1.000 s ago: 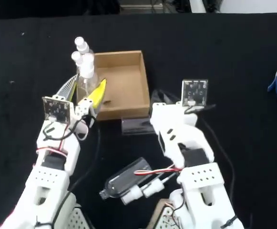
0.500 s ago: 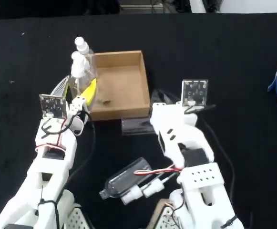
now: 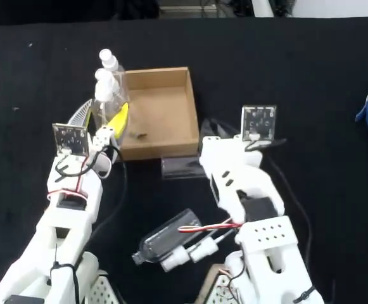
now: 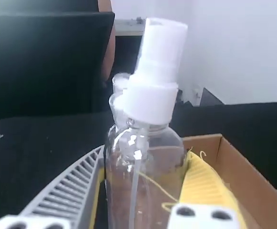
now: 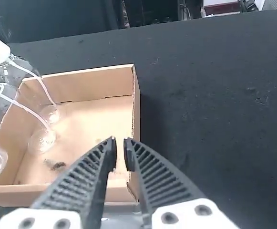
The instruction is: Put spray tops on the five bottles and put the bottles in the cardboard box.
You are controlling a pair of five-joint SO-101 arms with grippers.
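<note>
Three capped bottles (image 3: 107, 60) are at the cardboard box's (image 3: 190, 107) left wall — left gripper (image 3: 109, 109) clamps the nearest bottle (image 4: 140, 191); two loose bottles lie flat; right gripper (image 5: 119, 143) pressed together.

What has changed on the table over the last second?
The left gripper, holding a spray-topped bottle, shifted it a little leftward in the high view, closer to another standing bottle at the cardboard box's left side. The right arm, the box and the bottles lying on the table stayed put.
</note>
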